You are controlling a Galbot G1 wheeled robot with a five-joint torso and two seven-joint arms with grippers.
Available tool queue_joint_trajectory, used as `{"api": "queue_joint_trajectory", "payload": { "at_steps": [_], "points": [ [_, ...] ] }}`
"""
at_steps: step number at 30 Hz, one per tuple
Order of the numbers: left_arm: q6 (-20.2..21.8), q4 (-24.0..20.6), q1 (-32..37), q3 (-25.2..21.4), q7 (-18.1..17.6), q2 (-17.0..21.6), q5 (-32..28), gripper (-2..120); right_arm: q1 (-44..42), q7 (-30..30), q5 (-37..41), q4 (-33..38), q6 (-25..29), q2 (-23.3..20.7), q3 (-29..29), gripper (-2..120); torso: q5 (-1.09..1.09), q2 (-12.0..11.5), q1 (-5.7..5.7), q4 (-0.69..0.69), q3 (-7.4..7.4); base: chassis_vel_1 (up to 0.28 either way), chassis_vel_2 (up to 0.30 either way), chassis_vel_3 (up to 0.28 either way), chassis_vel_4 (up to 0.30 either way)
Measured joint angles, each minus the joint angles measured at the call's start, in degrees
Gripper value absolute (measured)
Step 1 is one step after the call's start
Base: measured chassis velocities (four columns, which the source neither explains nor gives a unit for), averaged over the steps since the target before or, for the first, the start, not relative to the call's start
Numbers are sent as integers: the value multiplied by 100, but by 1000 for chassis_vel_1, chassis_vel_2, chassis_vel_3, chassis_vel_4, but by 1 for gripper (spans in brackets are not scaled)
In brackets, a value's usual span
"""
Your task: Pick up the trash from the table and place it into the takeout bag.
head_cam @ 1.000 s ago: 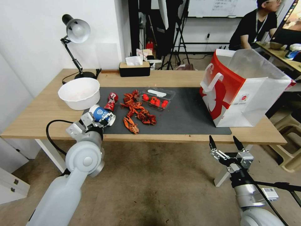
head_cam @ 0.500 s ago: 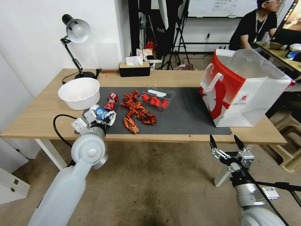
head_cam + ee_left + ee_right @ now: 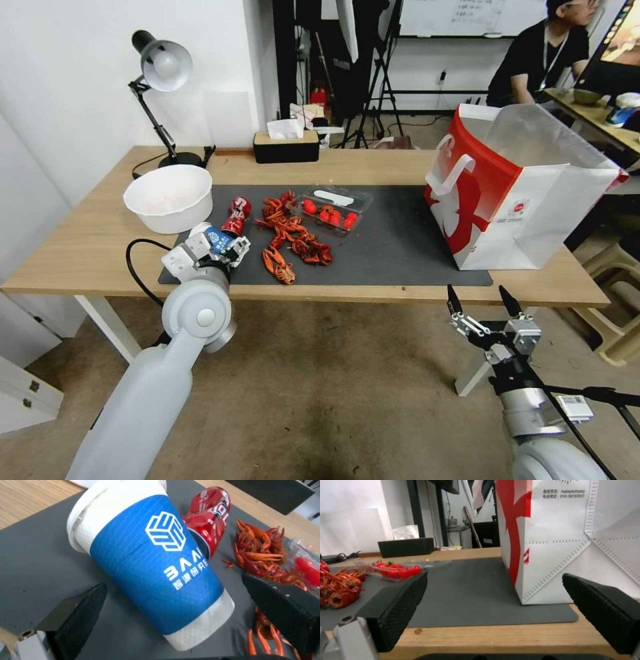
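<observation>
The wide wooden surface (image 3: 87, 240) carries a dark grey mat (image 3: 393, 247), and the red-and-white takeout bag (image 3: 513, 193) stands upright on the mat's right end. At the mat's left end lies the blue paper cup (image 3: 156, 562), on its side, its base toward the camera, with the crushed red can (image 3: 210, 517) touching it just behind. The left gripper (image 3: 223, 248) sits at the cup, fingers (image 3: 83, 610) spread wide on either side, pads clear of its wall. The right gripper (image 3: 483, 301) hangs in front of the mat, higher than the surface, fingers (image 3: 400, 605) wide apart, holding nothing.
</observation>
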Motion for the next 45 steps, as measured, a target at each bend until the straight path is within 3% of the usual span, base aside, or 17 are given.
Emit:
{"api": "queue_joint_trajectory", "payload": {
  "at_steps": [18,32,37,43,45],
  "points": [
    [113,181,-218,3,-355,-7,-346,95,-15,7,-83,-54,31,87,-76,100,0,0,0,0,0,0,0,0,0],
    [108,188,-202,-72,-433,-16,-415,45,5,19,-153,-98,33,108,-128,100,1,1,0,-2,-1,0,0,0,0],
    [79,123,-93,-145,-378,1,-395,34,9,22,-169,-104,33,110,-143,100,1,1,0,-1,-1,0,0,0,0],
    [-2,-71,167,-272,-140,55,-249,23,8,23,-184,-106,33,106,-155,100,-1,1,0,0,-1,0,0,0,0],
    [-137,-299,460,-402,282,151,-37,15,14,23,-199,-103,33,99,-181,100,-2,1,0,1,0,0,0,0,0]
  ]
}}
